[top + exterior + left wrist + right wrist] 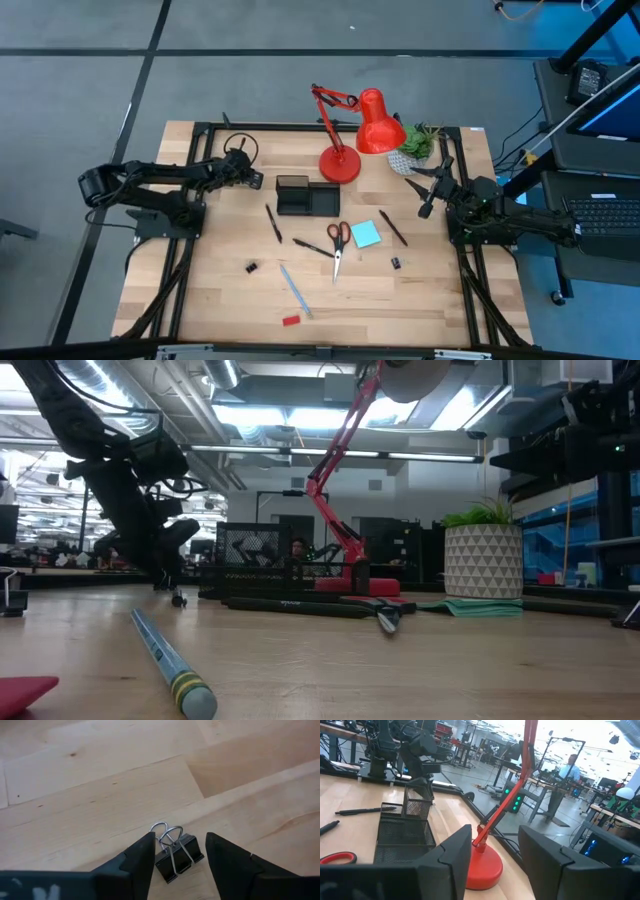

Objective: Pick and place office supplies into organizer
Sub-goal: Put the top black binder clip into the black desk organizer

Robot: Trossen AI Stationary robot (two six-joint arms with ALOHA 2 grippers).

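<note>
No text, label, brand, number or sign is showing legibly in any view. Pale marks are showing on the left gripper (178, 860) body in the left wrist view, but they are too blurred to be read.
</note>
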